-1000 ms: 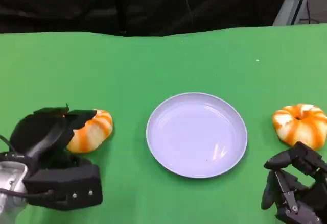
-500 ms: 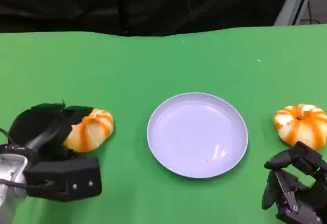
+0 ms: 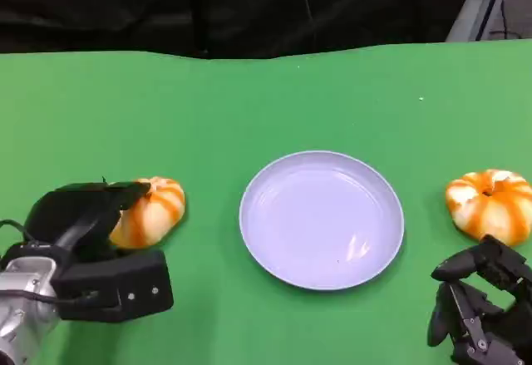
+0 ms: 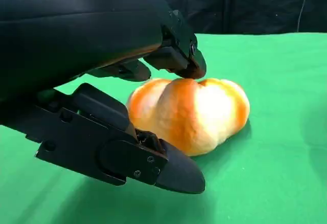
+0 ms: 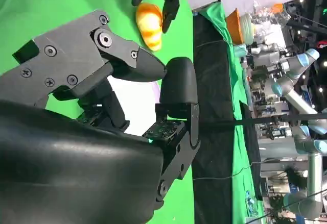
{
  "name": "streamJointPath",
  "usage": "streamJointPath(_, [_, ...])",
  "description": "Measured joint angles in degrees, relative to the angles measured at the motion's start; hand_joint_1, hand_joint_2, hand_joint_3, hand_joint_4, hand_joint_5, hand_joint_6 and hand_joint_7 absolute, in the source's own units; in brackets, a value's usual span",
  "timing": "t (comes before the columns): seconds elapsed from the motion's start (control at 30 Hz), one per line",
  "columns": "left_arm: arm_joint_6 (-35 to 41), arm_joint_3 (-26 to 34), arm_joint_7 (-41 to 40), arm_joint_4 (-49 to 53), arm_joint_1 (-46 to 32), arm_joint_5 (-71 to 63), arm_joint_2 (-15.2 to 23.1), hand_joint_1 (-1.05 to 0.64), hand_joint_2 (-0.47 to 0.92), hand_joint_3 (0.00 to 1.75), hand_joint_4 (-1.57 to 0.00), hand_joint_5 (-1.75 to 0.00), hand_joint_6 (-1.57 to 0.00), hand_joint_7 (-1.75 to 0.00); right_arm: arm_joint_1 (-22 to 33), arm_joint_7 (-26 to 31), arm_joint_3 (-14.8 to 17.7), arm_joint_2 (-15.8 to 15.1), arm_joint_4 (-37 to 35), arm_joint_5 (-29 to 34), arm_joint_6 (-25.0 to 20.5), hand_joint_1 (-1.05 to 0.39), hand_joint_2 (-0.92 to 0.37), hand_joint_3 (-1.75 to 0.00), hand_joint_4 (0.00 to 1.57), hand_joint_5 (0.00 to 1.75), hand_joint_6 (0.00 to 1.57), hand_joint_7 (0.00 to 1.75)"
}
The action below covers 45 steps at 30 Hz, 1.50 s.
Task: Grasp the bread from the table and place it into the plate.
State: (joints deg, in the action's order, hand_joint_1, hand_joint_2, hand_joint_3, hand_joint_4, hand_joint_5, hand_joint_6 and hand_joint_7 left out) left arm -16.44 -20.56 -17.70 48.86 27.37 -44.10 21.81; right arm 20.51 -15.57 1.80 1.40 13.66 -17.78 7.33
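The left hand (image 3: 91, 240) cups, fingers spread, around the bread (image 3: 150, 212) near the table's (image 3: 249, 99) left edge, not yet clamped. It looks light and squashy, so a gentle hold across its rounded sides should suit. The right hand (image 3: 482, 311) rests curled, holding nothing.

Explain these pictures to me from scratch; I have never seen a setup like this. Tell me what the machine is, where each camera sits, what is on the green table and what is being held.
This is a humanoid robot with two black many-fingered hands. The head view looks down from its head onto a green table. A pale plate lies in the middle, with nothing on it, and a round orange-and-white bread lies on either side. The left hand is at the left bread. The left wrist view, from a camera behind that hand, shows its fingers above and below this bread, one tip at its top; the bread rests on the table, not lifted. The right hand sits just in front of the right bread and holds nothing. The right wrist view looks past that hand's curled fingers.
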Motion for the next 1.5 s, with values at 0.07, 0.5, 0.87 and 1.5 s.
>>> streamJointPath(0.07, [-0.2, -0.5, -0.9, 1.3, 0.7, 0.0, -0.3, -0.87, 0.92, 0.11, -0.41, -0.01, -0.49, -0.01, 0.0, 0.0, 0.0, 0.0, 0.1, 0.0, 0.0, -0.16, -0.62, -0.98, 0.84, 1.75, 0.75, 1.50])
streamJointPath(0.5, [-0.7, -2.2, -2.0, 4.7, 3.4, 0.8, -1.3, -0.83, 0.92, 0.08, -0.43, -0.01, -0.51, -0.01, 0.0, 0.2, -0.2, 0.0, 0.7, 0.3, 0.0, -0.16, -0.61, -0.97, 0.85, 1.75, 0.76, 1.50])
streamJointPath(0.87, [-1.5, -3.2, -2.7, 5.3, 3.5, 1.4, -1.2, -0.52, 0.90, 0.04, -0.53, -0.03, -0.58, -0.02, 0.0, 0.2, -0.2, 0.0, 0.7, 0.3, 0.0, -0.16, -0.61, -0.98, 0.85, 1.75, 0.76, 1.50])
streamJointPath(1.5, [0.6, -4.4, -5.0, 5.3, 3.5, 1.4, -1.4, -0.12, 0.86, 0.32, -0.85, -0.68, -0.82, -0.63, 0.0, -0.1, -0.1, 0.0, 0.7, 0.2, 0.2, -0.16, -0.62, -0.98, 0.84, 1.75, 0.75, 1.49])
